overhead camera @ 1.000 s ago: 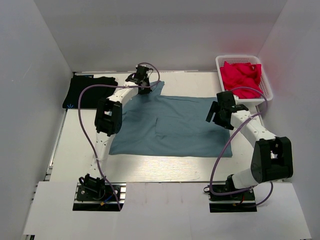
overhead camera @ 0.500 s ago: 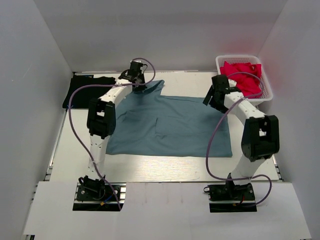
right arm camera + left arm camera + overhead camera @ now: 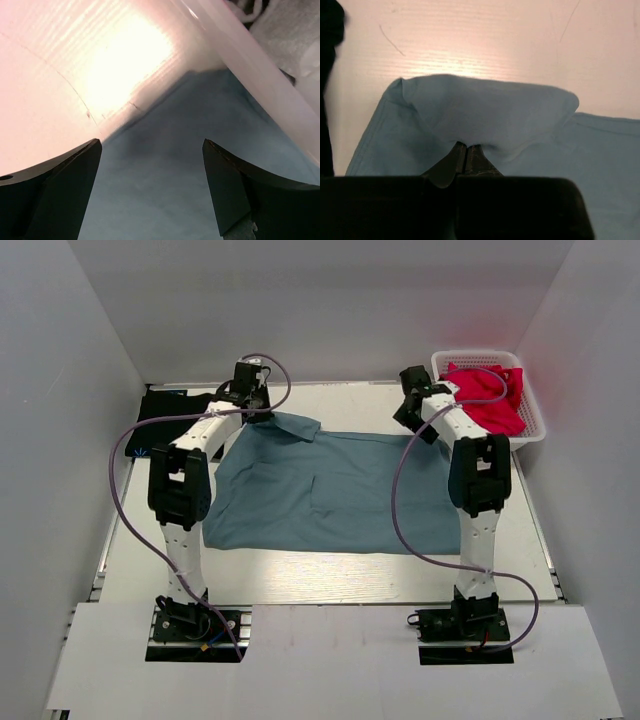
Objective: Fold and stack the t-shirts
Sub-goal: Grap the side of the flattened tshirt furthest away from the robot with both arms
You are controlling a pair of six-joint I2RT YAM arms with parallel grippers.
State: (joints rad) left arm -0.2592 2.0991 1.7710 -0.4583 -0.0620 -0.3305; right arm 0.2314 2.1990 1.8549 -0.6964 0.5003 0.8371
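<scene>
– Along the near edge of the blue-grey t-shirt (image 3: pixel 330 490), what did the top view show?

– Bare table (image 3: pixel 330 575), then the shirt itself, spread nearly flat. Its long axis ran left to right. Which end was the collar, I couldn't tell.

– And at its far left corner?

– The left gripper (image 3: pixel 465 151) sat there with its jaws closed on a fold of the blue-grey cloth. The left wrist view showed the pinch, the cloth humped up beyond the fingers. From above, the gripper hid it.

– The far right corner?

– The right gripper (image 3: pixel 150 150) hung over it, jaws wide apart and holding nothing. Its wrist view showed blue cloth below the gap, and the white wall of the basket (image 3: pixel 532 422) just beside that corner.

– What was in the basket?

– Bunched red cloth (image 3: pixel 485 390).

– And the other shirt?

– The black t-shirt (image 3: pixel 172 418) lay flat and compact just past the blue-grey shirt's far left corner. The left wrist view showed a strip of table between the two.
</scene>
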